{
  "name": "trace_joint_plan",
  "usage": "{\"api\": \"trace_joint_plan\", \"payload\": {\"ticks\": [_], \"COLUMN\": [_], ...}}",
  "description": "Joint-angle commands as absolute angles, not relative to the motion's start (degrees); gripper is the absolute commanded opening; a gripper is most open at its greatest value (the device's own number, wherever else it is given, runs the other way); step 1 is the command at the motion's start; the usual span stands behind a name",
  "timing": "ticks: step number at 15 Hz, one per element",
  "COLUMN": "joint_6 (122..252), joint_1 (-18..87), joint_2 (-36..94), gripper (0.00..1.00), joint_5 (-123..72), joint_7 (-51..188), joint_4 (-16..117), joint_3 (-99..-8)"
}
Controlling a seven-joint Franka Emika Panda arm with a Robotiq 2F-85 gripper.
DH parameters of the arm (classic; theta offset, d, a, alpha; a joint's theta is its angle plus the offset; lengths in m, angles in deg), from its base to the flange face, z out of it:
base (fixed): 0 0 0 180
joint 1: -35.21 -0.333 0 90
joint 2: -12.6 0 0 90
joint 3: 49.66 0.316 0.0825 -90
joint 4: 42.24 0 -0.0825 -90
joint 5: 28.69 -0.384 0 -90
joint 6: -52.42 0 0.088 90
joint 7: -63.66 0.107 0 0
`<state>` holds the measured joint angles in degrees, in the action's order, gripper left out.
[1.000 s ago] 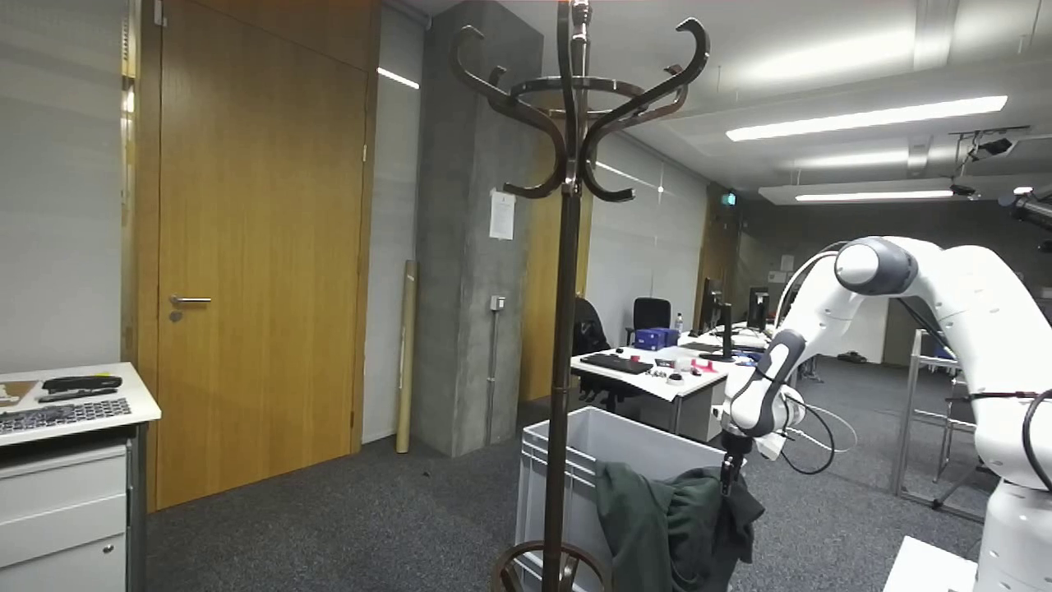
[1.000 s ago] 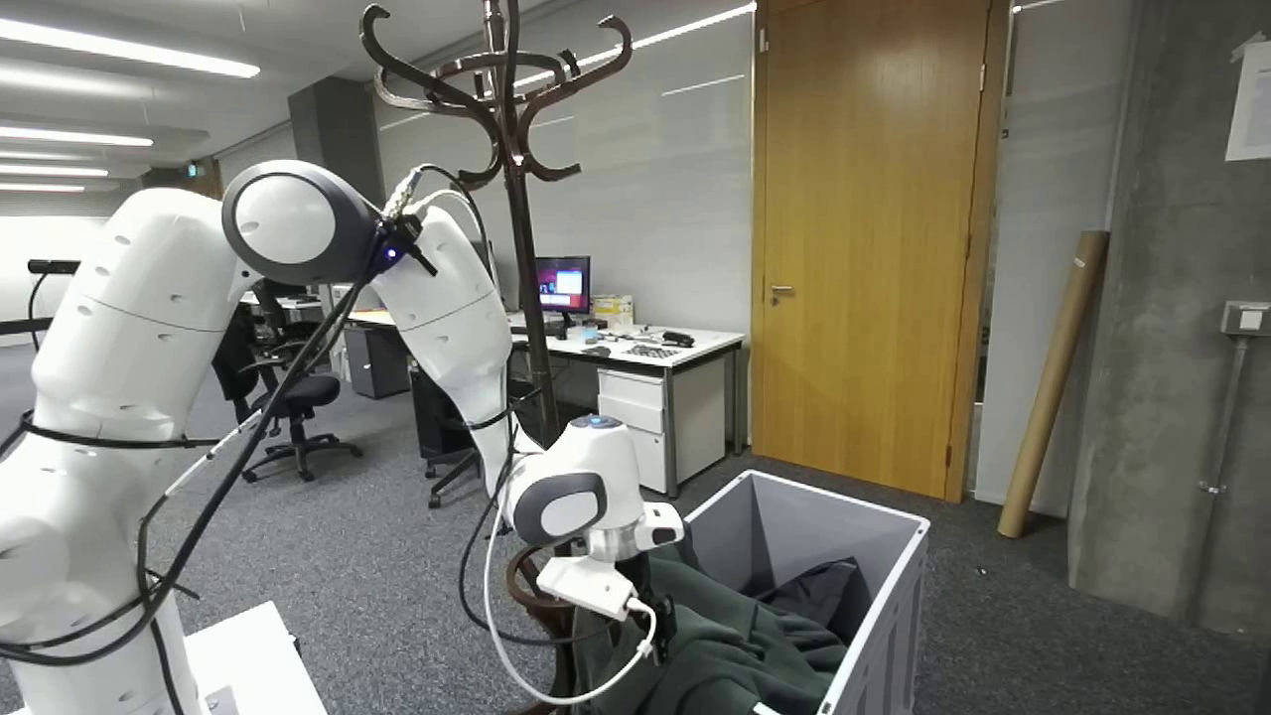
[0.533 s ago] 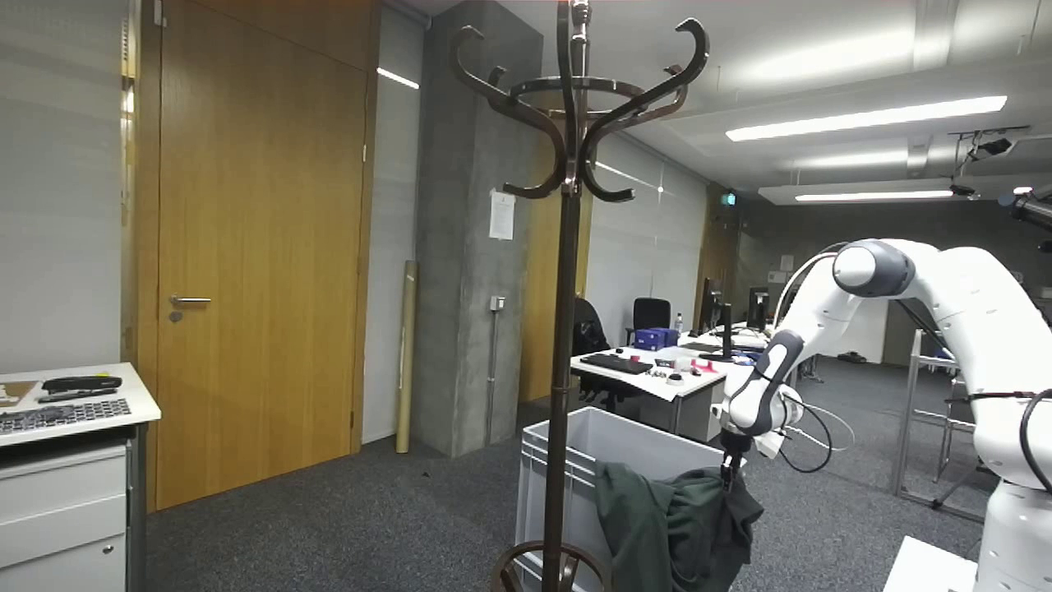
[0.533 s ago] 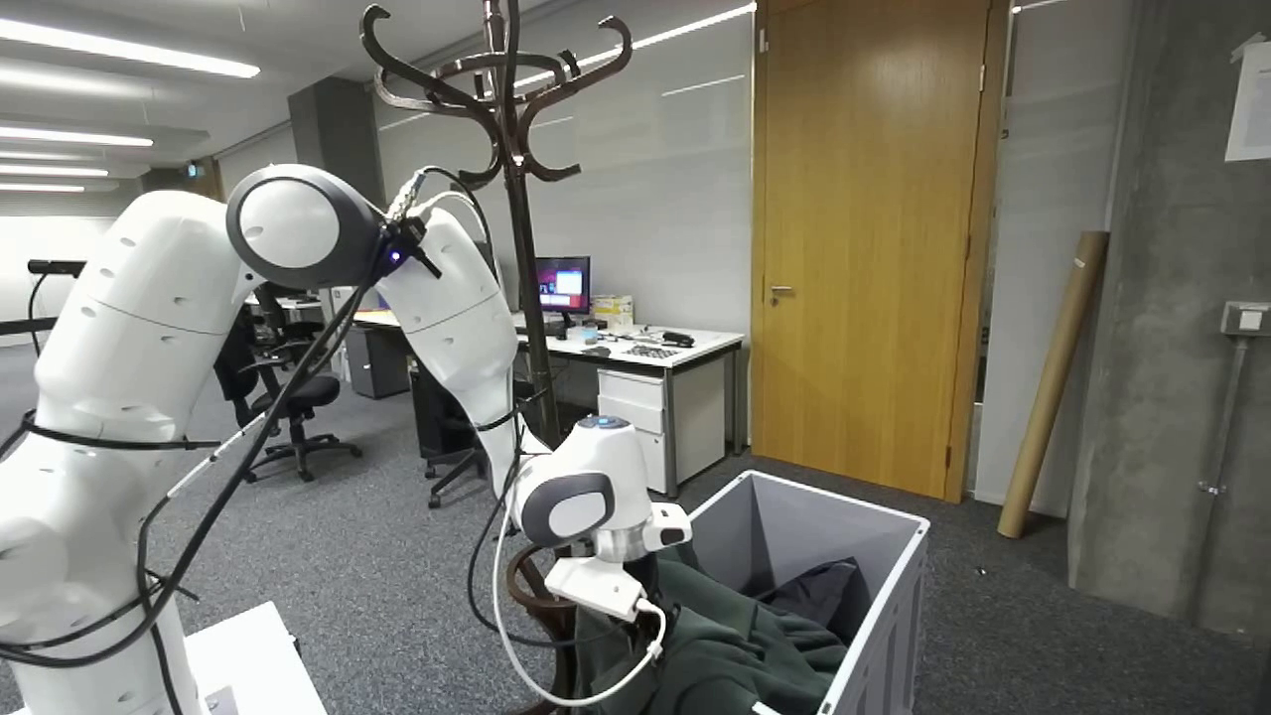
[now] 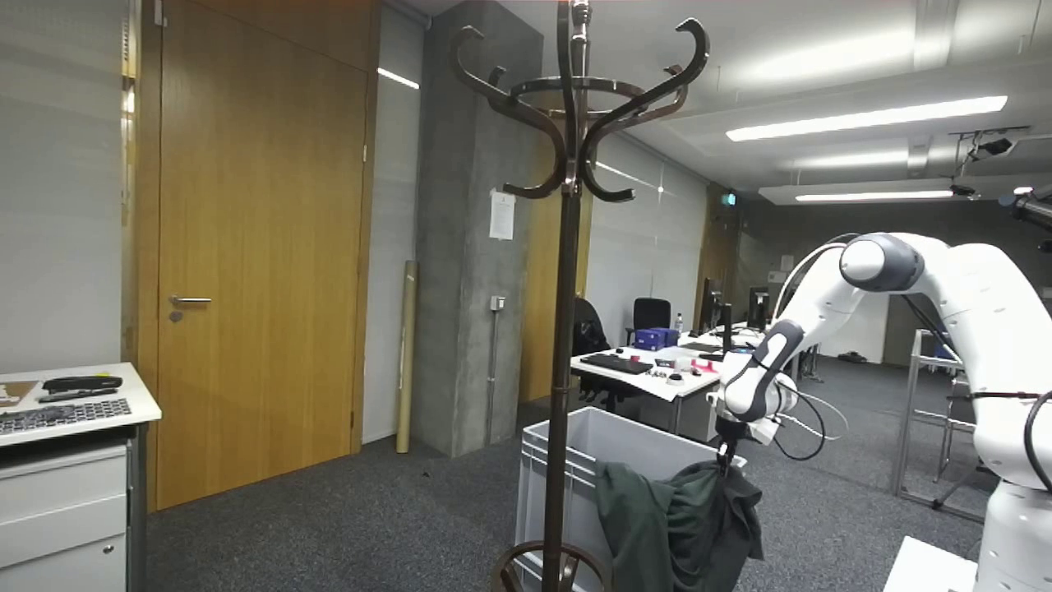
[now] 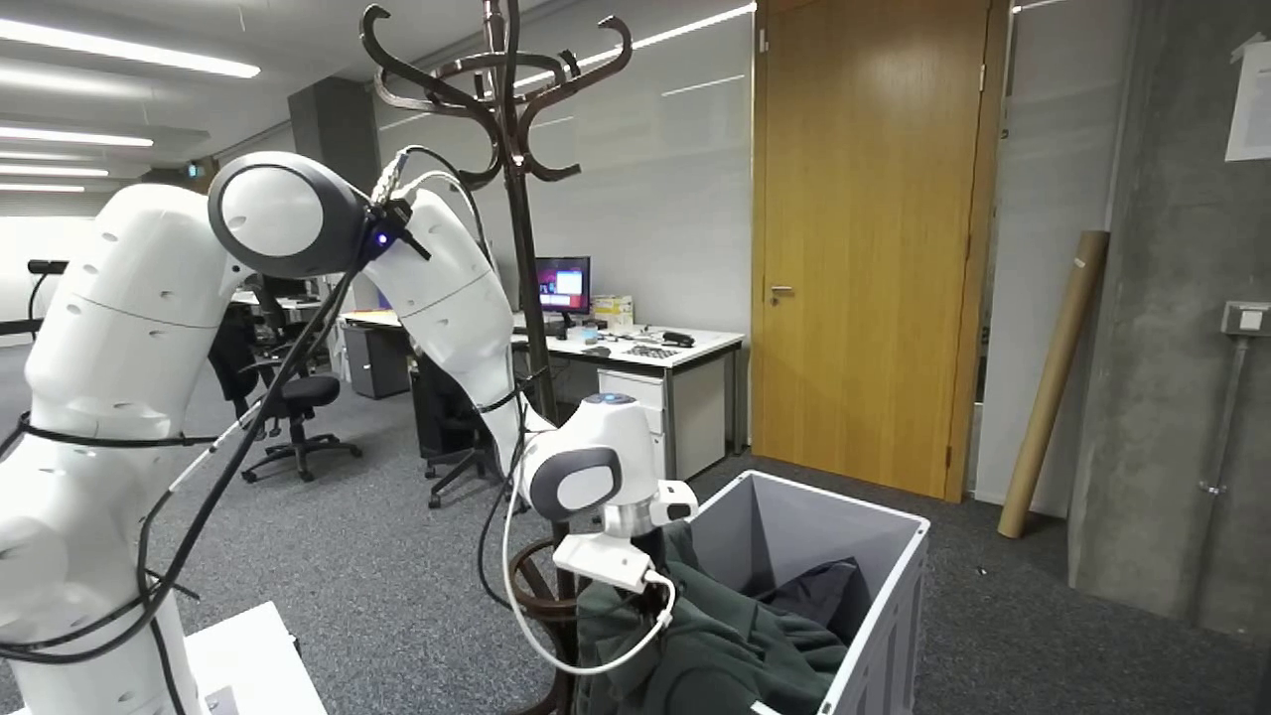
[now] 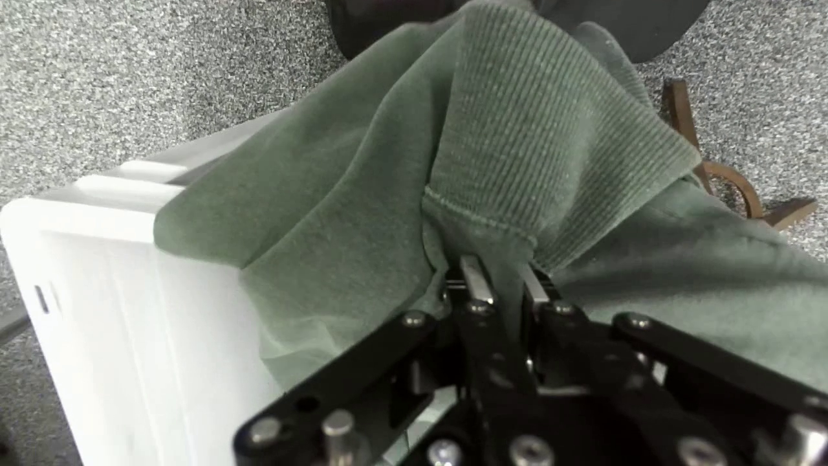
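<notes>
A dark green garment (image 7: 362, 207) with a ribbed band is draped over the edge of the grey bin (image 6: 899, 606), seen in both exterior views. My gripper (image 7: 504, 281) is shut on a fold of it just below the ribbed band. Cloth fills the narrow gap between the metal-edged fingers (image 7: 477, 279). In an exterior view the gripper (image 5: 725, 460) points down at the upper edge of the hanging garment (image 5: 641, 526). Elsewhere the fingertips are mostly hidden by the cable and cloth. Part of the garment (image 6: 735, 636) lies inside the bin.
A dark brown coat stand (image 5: 567, 329) with curved hooks rises close beside the bin; its base (image 7: 744, 188) shows in the wrist view. A darker cloth (image 6: 809, 593) lies deeper in the bin. White desks (image 6: 685, 348) stand behind. A loose white cable (image 6: 586, 667) loops below the wrist.
The jaws have closed on the garment. The arm dipped slightly, then rose, and the gripped part of the cloth has been pulled up a little with it.
</notes>
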<state>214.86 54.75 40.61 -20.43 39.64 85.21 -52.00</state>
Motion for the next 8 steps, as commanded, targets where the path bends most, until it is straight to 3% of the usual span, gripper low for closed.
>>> {"api": "trace_joint_plan", "payload": {"ticks": [1,8], "joint_6": [211.16,204.86], "joint_1": [55.63,55.01], "joint_2": [35.8,33.29], "gripper": [0.01,0.03], "joint_5": [-23.26,-30.95], "joint_7": [38.16,39.86], "joint_4": [81.11,71.65], "joint_3": [-49.88,-49.42]}}
